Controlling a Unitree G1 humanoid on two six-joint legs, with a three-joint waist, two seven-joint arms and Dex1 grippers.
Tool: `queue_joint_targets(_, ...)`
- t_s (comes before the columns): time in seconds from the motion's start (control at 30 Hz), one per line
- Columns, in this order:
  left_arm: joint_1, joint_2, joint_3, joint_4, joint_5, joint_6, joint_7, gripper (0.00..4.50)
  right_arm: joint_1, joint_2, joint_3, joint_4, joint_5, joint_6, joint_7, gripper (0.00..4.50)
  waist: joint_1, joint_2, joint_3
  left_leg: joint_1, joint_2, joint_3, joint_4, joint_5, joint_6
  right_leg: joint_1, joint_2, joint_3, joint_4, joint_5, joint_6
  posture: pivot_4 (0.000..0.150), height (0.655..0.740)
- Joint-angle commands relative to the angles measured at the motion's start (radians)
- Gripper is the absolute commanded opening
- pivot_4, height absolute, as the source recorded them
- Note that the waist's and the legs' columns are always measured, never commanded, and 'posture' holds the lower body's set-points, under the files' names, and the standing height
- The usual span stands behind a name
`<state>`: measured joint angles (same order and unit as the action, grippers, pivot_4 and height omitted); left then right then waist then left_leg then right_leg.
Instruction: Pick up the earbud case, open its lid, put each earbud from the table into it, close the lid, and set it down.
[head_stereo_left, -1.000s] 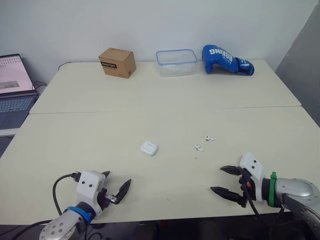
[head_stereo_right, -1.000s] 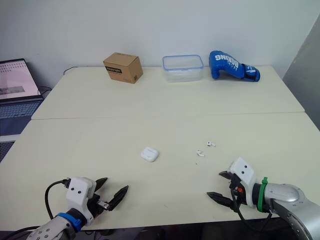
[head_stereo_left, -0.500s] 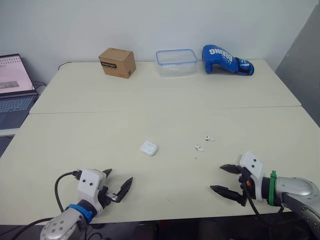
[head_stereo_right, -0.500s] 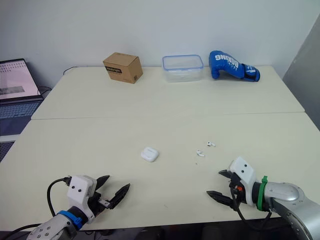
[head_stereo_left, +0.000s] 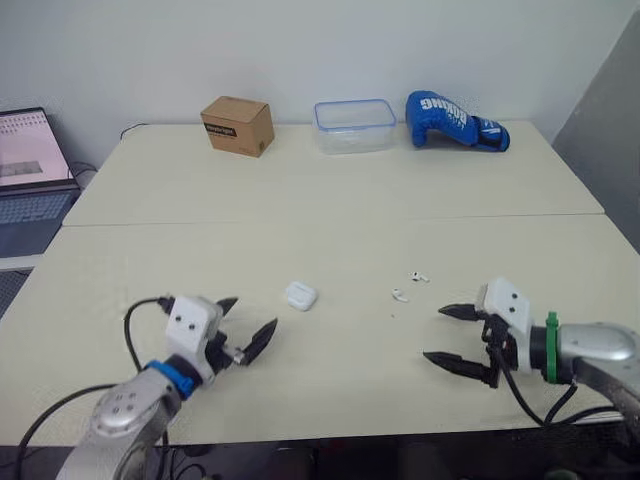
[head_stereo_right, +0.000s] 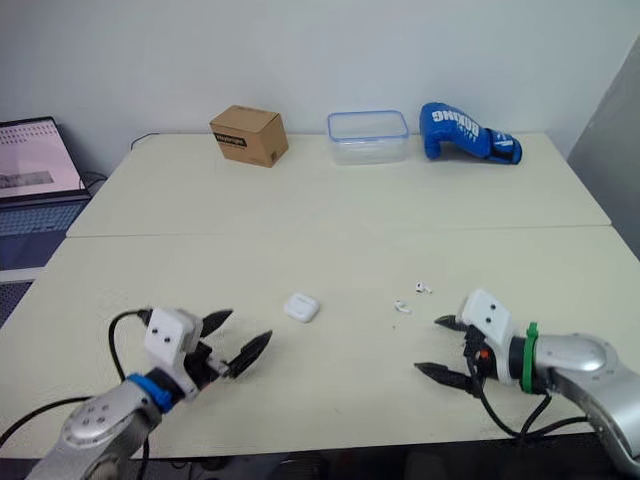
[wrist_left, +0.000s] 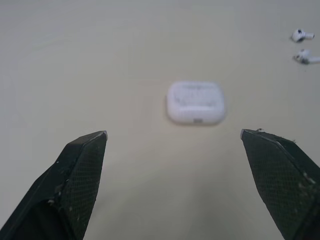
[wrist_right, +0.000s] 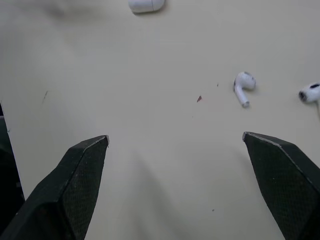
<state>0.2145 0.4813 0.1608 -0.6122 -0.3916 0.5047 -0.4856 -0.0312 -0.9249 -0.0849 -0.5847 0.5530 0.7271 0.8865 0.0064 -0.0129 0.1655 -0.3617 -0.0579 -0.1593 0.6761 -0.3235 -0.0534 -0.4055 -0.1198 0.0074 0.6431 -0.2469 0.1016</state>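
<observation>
Head view: earbud case (head_stereo_left: 300, 295) is lying closed mid-table (head_stereo_left: 300, 200), left gripper (head_stereo_left: 247, 320) hovering near it, fingers spread wide. First earbud (head_stereo_left: 399, 295) and second earbud (head_stereo_left: 418, 276) are lying to its right, right gripper (head_stereo_left: 433, 334) hovering nearby, spread too. Left wrist: case sitting ahead, untouched. Right wrist: both earbuds lying ahead, apart from fingers.

The cream tabletop (head_stereo_left: 330, 200) carries an earbud case (head_stereo_left: 300, 295), an earbud (head_stereo_left: 399, 295) near a second earbud (head_stereo_left: 418, 276), a cardboard box (head_stereo_left: 238, 125), a clear tub (head_stereo_left: 353, 125) and a boxing glove (head_stereo_left: 455, 120).

"BOXING" printed on blue glove (head_stereo_right: 465, 130)
</observation>
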Motion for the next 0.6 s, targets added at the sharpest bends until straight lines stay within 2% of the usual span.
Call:
queue_joint_targets(0.03, -0.053, -0.018, -0.057, 0.037, 0.028, -0.016, 0.012, 4.48, -0.091, -0.042, -0.008, 0.038, -0.005, -0.061, 0.079, 4.50, -0.004, 0.000, 0.000, 0.000, 0.000, 0.000, 0.000, 0.000, 0.000, 0.000, 0.000, 0.000, 0.000, 0.000, 0.000, 0.150, 0.7307)
queue_joint_targets(0.27, -0.142, -0.067, -0.175, 0.191, 0.127, -0.106, 0.027, 4.48, -0.241, -0.073, 0.053, 0.118, -0.046, -0.123, 0.171, 4.50, -0.006, 0.000, 0.000, -0.001, 0.000, 0.000, 0.000, 0.001, -0.001, -0.001, 0.000, 0.000, -0.001, 0.000, 0.000, 0.150, 0.7307)
queue_joint_targets(0.6, -0.187, -0.153, -0.260, 0.293, 0.234, -0.160, 0.092, 4.48, -0.283, -0.080, 0.058, 0.129, -0.056, -0.125, 0.213, 4.50, -0.005, 0.000, 0.000, -0.001, -0.001, 0.000, 0.000, 0.001, -0.002, -0.001, -0.001, 0.000, -0.001, 0.000, 0.000, 0.150, 0.7307)
